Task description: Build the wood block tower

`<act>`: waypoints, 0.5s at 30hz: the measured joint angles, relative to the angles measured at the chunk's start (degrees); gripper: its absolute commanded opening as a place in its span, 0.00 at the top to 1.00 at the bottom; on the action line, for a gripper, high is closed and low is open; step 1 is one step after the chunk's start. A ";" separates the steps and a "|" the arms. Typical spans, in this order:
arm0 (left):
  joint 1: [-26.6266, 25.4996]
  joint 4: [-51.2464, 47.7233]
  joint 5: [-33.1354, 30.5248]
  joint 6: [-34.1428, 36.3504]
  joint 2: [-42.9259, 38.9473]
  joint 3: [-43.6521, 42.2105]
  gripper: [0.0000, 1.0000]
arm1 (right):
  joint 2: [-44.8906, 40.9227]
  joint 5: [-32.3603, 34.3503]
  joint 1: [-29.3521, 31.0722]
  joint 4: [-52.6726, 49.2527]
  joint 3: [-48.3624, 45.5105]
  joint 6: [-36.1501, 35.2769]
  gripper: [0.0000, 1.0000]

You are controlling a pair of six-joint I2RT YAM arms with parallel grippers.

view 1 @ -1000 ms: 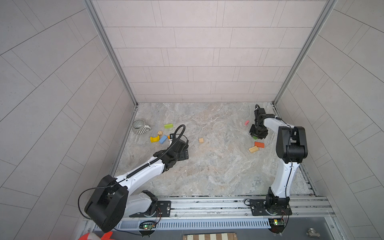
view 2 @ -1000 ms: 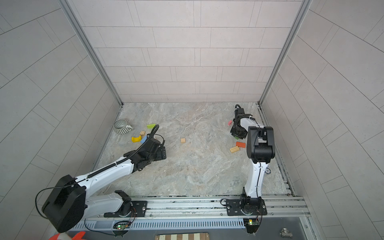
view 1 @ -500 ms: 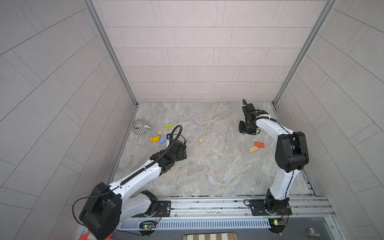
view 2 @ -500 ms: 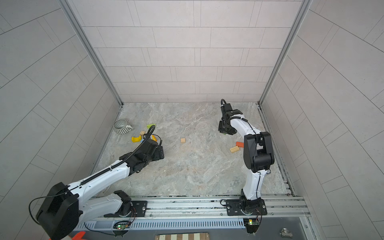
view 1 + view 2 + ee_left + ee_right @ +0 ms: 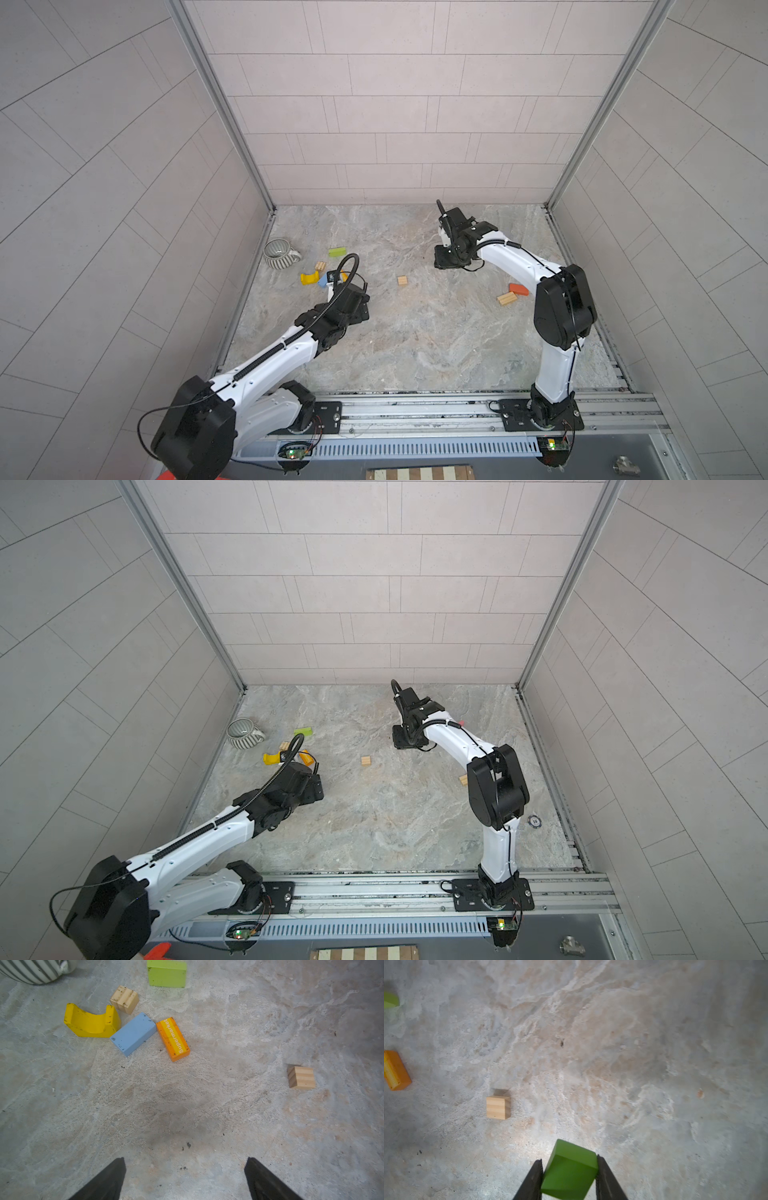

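Pinching a green block [image 5: 570,1172] askew in my right gripper [image 5: 569,1158] near the desk's far edge, I risk it toppling on release; left gripper [image 5: 186,1158] gapes empty by the left-edge blocks [image 5: 133,1033].

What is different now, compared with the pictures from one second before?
The right end effector, shut on a green wooden block, travelled from the right side toward the middle of the marbled floor, carrying the block along. The left end effector stayed open and empty, almost in place. The yellow arch-shaped wooden block, the plain tan wooden cube and the grey ribbed mug did not move.
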 measured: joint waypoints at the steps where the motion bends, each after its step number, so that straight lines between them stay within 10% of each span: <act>1: 0.00 -0.15 -0.13 -0.07 -0.02 0.00 0.05 | 1.05 -0.11 0.98 0.28 0.52 -0.11 0.79; 15: 0.00 0.37 -1.86 -0.44 -3.26 -1.68 0.06 | 11.45 1.14 7.02 0.26 6.64 -1.31 0.78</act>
